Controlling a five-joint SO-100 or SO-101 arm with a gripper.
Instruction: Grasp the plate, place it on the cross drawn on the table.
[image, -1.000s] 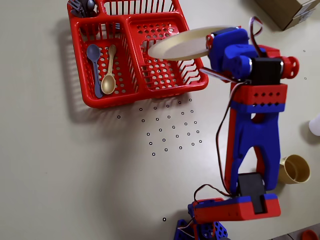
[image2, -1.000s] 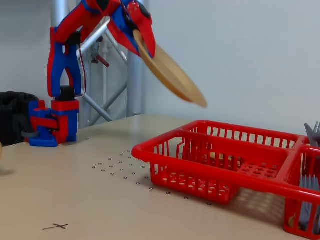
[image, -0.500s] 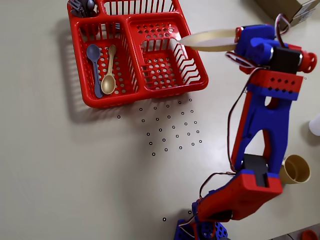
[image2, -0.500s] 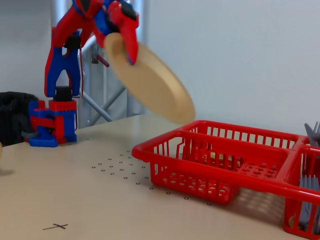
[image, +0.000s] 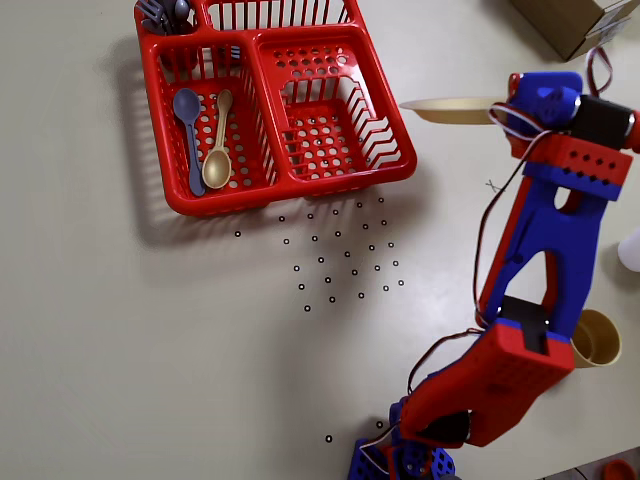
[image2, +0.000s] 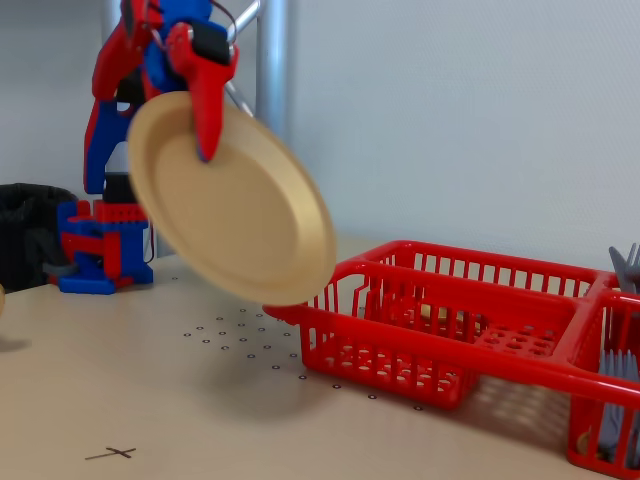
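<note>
So the claw is clamped on the plate, gripping it at the upper rim with one red finger lying across the plate's face in the fixed view. The plate hangs below the claw, tilted, well clear of the tabletop, and it's a bit blurred. From overhead you only see the plate edge-on as a thin tan sliver sticking out to the left of the claw, so it's pretty much standing on edge up there.

The red basket sits left of the claw in the overhead view, on the tabletop, not touching the plate. In the fixed view the basket is down and to the right of the claw, and the plate's lower edge overlaps its near corner in the picture, though I can't tell if they actually touch. One basket compartment holds a blue spoon and a tan spoon lying side by side.

The cross is drawn on the tabletop far below the claw and slightly left in the fixed view, well apart from the plate. There's a patch of little black dots on the tabletop below the basket in the overhead view, down-left of the claw. A tan cup peeks out beside the arm, well below the claw.
</note>
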